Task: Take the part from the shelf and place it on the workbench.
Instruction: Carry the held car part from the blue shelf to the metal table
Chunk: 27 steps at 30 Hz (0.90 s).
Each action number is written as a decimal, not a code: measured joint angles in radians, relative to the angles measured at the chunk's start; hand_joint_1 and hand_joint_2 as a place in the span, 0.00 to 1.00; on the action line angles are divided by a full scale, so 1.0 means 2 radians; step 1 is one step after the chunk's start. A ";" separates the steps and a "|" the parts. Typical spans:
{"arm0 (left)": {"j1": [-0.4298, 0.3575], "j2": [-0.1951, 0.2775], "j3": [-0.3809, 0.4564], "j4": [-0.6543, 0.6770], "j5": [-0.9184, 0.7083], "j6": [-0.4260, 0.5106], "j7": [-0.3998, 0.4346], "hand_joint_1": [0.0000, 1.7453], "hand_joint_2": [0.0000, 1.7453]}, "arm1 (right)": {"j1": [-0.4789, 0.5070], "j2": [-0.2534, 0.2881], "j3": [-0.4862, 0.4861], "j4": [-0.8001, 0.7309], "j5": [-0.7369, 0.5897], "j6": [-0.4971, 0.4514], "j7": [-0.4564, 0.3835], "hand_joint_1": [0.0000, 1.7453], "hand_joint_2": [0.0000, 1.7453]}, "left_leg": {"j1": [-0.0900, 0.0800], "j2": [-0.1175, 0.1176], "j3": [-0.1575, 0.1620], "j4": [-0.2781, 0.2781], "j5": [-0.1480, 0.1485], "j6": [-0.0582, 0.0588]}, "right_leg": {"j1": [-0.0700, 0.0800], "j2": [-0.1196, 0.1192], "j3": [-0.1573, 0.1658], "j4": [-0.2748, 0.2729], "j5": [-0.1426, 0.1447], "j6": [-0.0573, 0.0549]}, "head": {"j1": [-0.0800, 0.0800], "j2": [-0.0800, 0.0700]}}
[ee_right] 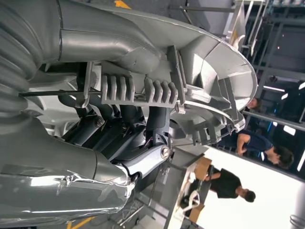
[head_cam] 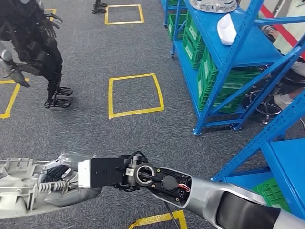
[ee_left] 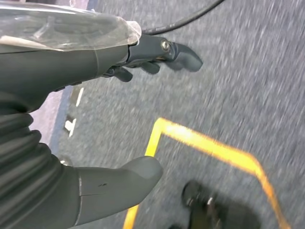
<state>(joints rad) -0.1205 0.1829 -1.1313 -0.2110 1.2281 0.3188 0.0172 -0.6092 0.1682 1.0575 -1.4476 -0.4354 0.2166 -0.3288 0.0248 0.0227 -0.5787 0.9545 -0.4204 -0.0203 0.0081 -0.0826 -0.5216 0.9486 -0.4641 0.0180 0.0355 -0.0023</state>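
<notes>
The blue shelf (head_cam: pixel 230 52) stands off to the robot's right, green bins stacked in its lower bays, and grey carpet floor (head_cam: pixel 90 57) marked with yellow taped squares (head_cam: pixel 135 95) spreads ahead. Another dark robot (head_cam: pixel 32 43) stands at the far left. No bench is in sight from here, so I'd judge the carry is under way and the set-down not yet near.

The part (head_cam: pixel 21 188), a pale cast-metal piece with ribs and a curved flange, is off the shelf and sits low at the robot's left side. The right arm (head_cam: pixel 216 195) reaches across the body to it. To do this step well, I'd say keep the casting level, carry it slowly and keep it clear of the shelf uprights.

The right hand (ee_right: pixel 118 129) is closed on the part, thumb over the ribbed face and dark fingers curled underneath. The left hand (ee_left: pixel 144 52) hangs over the floor with fingers spread, holding nothing
</notes>
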 joint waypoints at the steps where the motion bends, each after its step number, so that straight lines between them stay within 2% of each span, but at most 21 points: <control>1: 0.000 0.008 0.000 0.000 0.001 0.002 -0.003 0.00 1.00 | 0.000 0.000 0.000 0.000 0.000 0.000 0.000 0.97 1.00 | 0.000 -0.004 0.000 0.000 0.000 0.002 | -0.001 0.005 -0.001 0.005 -0.005 0.002 | 0.002 0.000; 3: 0.000 0.021 0.002 0.000 0.004 0.004 -0.009 0.00 1.00 | 0.000 0.000 -0.001 -0.001 0.000 0.002 -0.001 0.97 1.00 | 0.001 -0.010 0.001 -0.001 0.001 0.007 | -0.004 0.024 -0.018 0.046 -0.030 0.006 | 0.005 0.000; 5: -0.002 0.033 0.006 0.001 0.005 0.005 -0.012 0.00 1.00 | 0.001 -0.001 -0.001 -0.001 0.000 0.005 -0.001 0.97 1.00 | 0.000 -0.018 0.001 -0.001 0.001 0.010 | -0.004 0.037 -0.052 0.121 -0.064 0.007 | 0.010 0.000; 6: -0.002 0.039 0.008 0.001 0.005 0.006 -0.012 0.00 1.00 | 0.002 -0.001 -0.001 -0.001 0.000 0.006 -0.001 0.97 1.00 | -0.001 -0.023 0.001 0.000 0.001 0.010 | -0.004 0.039 -0.068 0.152 -0.074 0.007 | 0.011 0.000; 7: -0.002 0.043 0.010 0.001 0.005 0.006 -0.013 0.00 1.00 | 0.002 -0.001 -0.001 -0.001 0.000 0.007 -0.001 0.97 1.00 | -0.001 -0.029 0.001 0.000 0.001 0.011 | -0.004 0.039 -0.075 0.164 -0.073 0.006 | 0.012 0.000; 8: -0.002 0.047 0.011 0.001 0.005 0.007 -0.013 0.00 1.00 | 0.003 -0.002 -0.001 -0.001 0.000 0.009 -0.002 0.97 1.00 | -0.002 -0.035 0.002 0.000 0.001 0.011 | -0.004 0.040 -0.073 0.155 -0.062 0.003 | 0.012 0.000; 9: -0.002 0.049 0.011 0.001 0.005 0.007 -0.012 0.00 1.00 | 0.003 -0.002 -0.001 -0.001 -0.001 0.010 -0.002 0.97 1.00 | -0.002 -0.041 0.002 0.000 0.001 0.010 | -0.004 0.043 -0.061 0.126 -0.043 0.000 | 0.012 0.000; 11: -0.002 0.051 0.012 0.001 0.005 0.007 -0.011 0.00 1.00 | 0.003 -0.002 -0.001 -0.001 -0.002 0.012 -0.002 0.97 1.00 | -0.002 -0.052 0.003 0.000 0.001 0.009 | -0.004 0.064 -0.027 0.049 -0.006 -0.006 | 0.011 0.000; 13: -0.002 0.052 0.012 0.001 0.005 0.007 -0.006 0.00 1.00 | 0.002 -0.002 -0.001 -0.001 -0.002 0.014 -0.003 0.97 1.00 | 0.000 -0.062 0.000 -0.001 0.003 0.005 | -0.003 0.080 -0.011 0.009 0.007 -0.008 | 0.011 0.000; 14: -0.001 0.052 0.012 0.001 0.006 0.007 -0.003 0.00 1.00 | 0.002 -0.002 -0.001 -0.001 -0.003 0.015 -0.003 0.97 1.00 | 0.001 -0.067 -0.001 -0.002 0.004 0.001 | -0.002 0.080 -0.010 0.006 0.007 -0.009 | 0.011 0.000; 15: 0.000 0.053 0.012 0.001 0.006 0.007 0.000 0.00 1.00 | 0.002 -0.002 -0.001 -0.001 -0.003 0.016 -0.003 0.97 1.00 | 0.003 -0.072 -0.002 -0.004 0.005 -0.002 | -0.002 0.074 -0.009 0.003 0.009 -0.009 | 0.011 0.000; 16: 0.001 0.052 0.012 0.000 0.007 0.007 0.003 0.00 1.00 | 0.002 -0.001 -0.001 -0.001 -0.003 0.016 -0.003 0.97 1.00 | 0.003 -0.069 -0.003 -0.002 0.004 -0.005 | -0.002 0.069 -0.006 -0.001 0.011 -0.011 | 0.011 0.000; 18: 0.001 0.052 0.013 0.000 0.012 0.007 0.005 0.00 1.00 | 0.001 -0.001 -0.001 -0.001 -0.003 0.017 -0.003 0.97 1.00 | 0.001 -0.047 -0.017 0.026 -0.014 -0.009 | -0.005 0.056 -0.002 -0.011 0.016 -0.016 | 0.005 0.000; 19: 0.000 0.052 0.013 0.000 0.016 0.006 0.004 0.00 1.00 | 0.001 -0.001 -0.001 -0.001 -0.003 0.017 -0.003 0.97 1.00 | 0.001 -0.032 -0.032 0.057 -0.031 -0.010 | -0.004 0.049 -0.001 -0.013 0.017 -0.017 | 0.002 0.000; 20: -0.001 0.052 0.015 0.000 0.022 0.003 0.000 0.00 1.00 | 0.001 -0.001 0.000 -0.001 -0.003 0.017 -0.003 0.97 1.00 | 0.001 -0.023 -0.049 0.093 -0.048 -0.012 | -0.004 0.044 -0.001 -0.013 0.017 -0.018 | -0.002 0.000; 21: -0.001 0.051 0.019 0.000 0.030 -0.004 -0.006 0.00 1.00 | 0.001 -0.001 0.000 0.000 -0.003 0.017 -0.004 0.97 1.00 | 0.001 -0.018 -0.064 0.124 -0.059 -0.013 | -0.003 0.038 -0.002 -0.013 0.017 -0.018 | -0.003 0.000; 22: 0.000 0.051 0.023 0.000 0.039 -0.016 -0.017 0.00 1.00 | 0.001 -0.001 0.000 0.000 -0.003 0.017 -0.004 0.97 1.00 | 0.001 -0.016 -0.072 0.141 -0.063 -0.015 | -0.003 0.032 -0.002 -0.013 0.016 -0.018 | -0.004 0.000; 23: 0.002 0.050 0.029 0.000 0.048 -0.032 -0.032 0.00 1.00 | 0.002 -0.001 0.000 0.000 -0.002 0.017 -0.003 0.97 1.00 | 0.001 -0.015 -0.069 0.137 -0.056 -0.016 | -0.003 0.026 -0.002 -0.012 0.016 -0.017 | -0.004 0.000; 24: 0.003 0.050 0.034 0.000 0.057 -0.051 -0.048 0.00 1.00 | 0.002 -0.001 0.000 0.000 -0.002 0.017 -0.003 0.97 1.00 | 0.001 -0.012 -0.055 0.111 -0.041 -0.016 | -0.003 0.021 -0.002 -0.011 0.015 -0.016 | -0.004 0.000; 26: 0.004 0.049 0.046 0.000 0.067 -0.082 -0.074 0.00 1.00 | 0.002 -0.001 -0.001 0.000 -0.001 0.018 -0.004 0.97 1.00 | 0.000 0.003 -0.013 0.035 -0.010 -0.015 | -0.002 0.012 -0.002 -0.007 0.011 -0.013 | -0.006 0.000; 27: 0.003 0.049 0.051 0.000 0.070 -0.091 -0.081 0.00 1.00 | 0.002 0.000 -0.001 0.000 -0.001 0.019 -0.004 0.97 1.00 | -0.001 0.008 0.000 0.009 -0.002 -0.012 | -0.001 0.008 -0.002 -0.005 0.009 -0.010 | -0.005 0.000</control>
<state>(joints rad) -0.1144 0.2809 -1.0292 -0.2109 1.3673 0.1366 -0.1445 -0.6046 0.1673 1.0561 -1.4469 -0.4383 0.2551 -0.3370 0.0221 0.0387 -0.5780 0.9721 -0.4246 -0.0441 0.0062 -0.0658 -0.5264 0.9380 -0.4452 -0.0026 0.0250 -0.0023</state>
